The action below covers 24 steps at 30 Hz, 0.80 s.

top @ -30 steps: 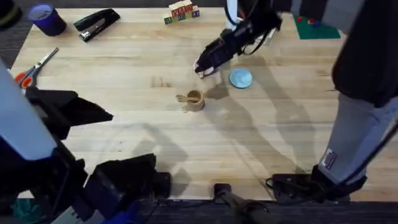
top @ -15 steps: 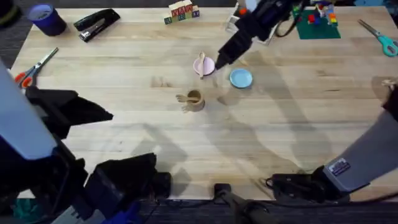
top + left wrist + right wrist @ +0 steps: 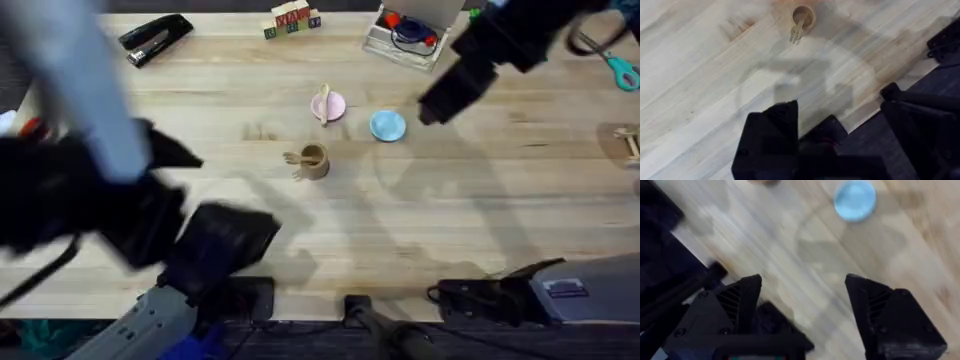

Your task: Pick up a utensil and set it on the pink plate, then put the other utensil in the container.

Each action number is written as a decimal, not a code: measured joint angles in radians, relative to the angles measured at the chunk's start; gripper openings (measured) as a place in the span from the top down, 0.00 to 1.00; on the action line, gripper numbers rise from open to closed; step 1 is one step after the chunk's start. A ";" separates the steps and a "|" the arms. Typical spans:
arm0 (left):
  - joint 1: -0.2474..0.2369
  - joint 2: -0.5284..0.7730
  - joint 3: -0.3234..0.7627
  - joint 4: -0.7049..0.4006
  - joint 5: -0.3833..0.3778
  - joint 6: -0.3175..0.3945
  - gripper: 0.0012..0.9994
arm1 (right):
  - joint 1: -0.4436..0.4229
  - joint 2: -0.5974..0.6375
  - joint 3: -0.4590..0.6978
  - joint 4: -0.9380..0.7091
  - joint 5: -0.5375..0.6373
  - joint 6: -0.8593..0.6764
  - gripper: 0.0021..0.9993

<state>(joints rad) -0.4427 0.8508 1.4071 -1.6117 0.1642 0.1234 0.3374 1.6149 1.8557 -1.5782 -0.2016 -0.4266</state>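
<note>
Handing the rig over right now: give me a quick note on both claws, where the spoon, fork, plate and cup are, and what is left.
Right claw: open, empty, over bare table near the blue plate.
Left claw: empty, low near its base; open.
Spoon lies on the pink plate: done.
Fork sits in the wooden cup, prongs sticking out over the rim: done.
Nothing appears left; just park the arms.

A small pale wooden spoon (image 3: 323, 103) lies across the round pink plate (image 3: 333, 107) at mid-worktop, while near it a pale wooden fork (image 3: 296, 157) leans in the brown cylindrical cup (image 3: 314, 160), prongs sticking out over the rim.
</note>
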 joint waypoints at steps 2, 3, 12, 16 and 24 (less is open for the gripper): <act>0.000 0.068 0.000 0.016 0.000 0.000 0.01 | 0.000 -0.024 0.000 -0.030 0.050 0.023 0.00; 0.000 0.103 0.000 0.030 0.000 0.000 0.01 | 0.000 -0.037 0.000 -0.034 0.074 0.035 0.00; 0.000 0.267 0.049 0.224 0.000 0.020 0.01 | 0.000 -0.141 0.002 -0.039 0.203 0.127 0.00; 0.000 0.266 0.082 0.269 0.000 0.030 0.01 | 0.000 -0.183 0.002 -0.039 0.217 0.148 0.00; 0.000 0.266 0.164 0.270 0.000 0.035 0.01 | 0.000 -0.253 0.002 -0.039 0.224 0.166 0.00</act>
<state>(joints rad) -0.4425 1.1172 1.5707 -1.3418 0.1638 0.1581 0.3374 1.3619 1.8572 -1.6171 0.0227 -0.2611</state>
